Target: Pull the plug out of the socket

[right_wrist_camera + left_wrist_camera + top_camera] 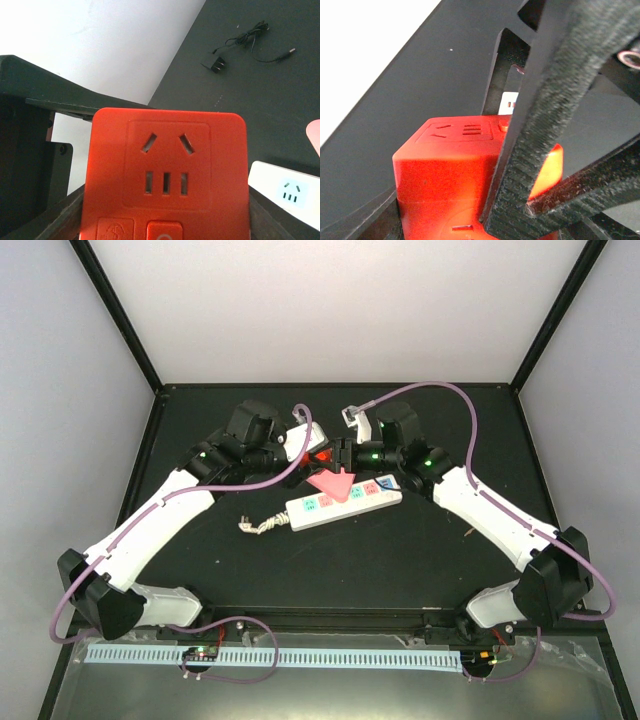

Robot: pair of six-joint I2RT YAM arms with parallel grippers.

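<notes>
Both left hand (312, 451), right hand (340, 453) clamp red plug (165, 170) above black table (400, 555) bearing socket (345, 500); walls (330, 310) pale.

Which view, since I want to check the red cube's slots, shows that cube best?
The right wrist view: the red cube fills it face-on, slots sharp. The left wrist view shows a corner hidden by a black finger; the top view shows only a small red patch.

The socket (345, 500) is lying mid-frame on the surface (400, 570), slanting up to the right, its cord stub (255, 526) trailing to the lower left. The plug (322, 455) is sitting just above it in the frame. A small charger (215, 64) is lying behind the plug, upper right in the right wrist view.
</notes>
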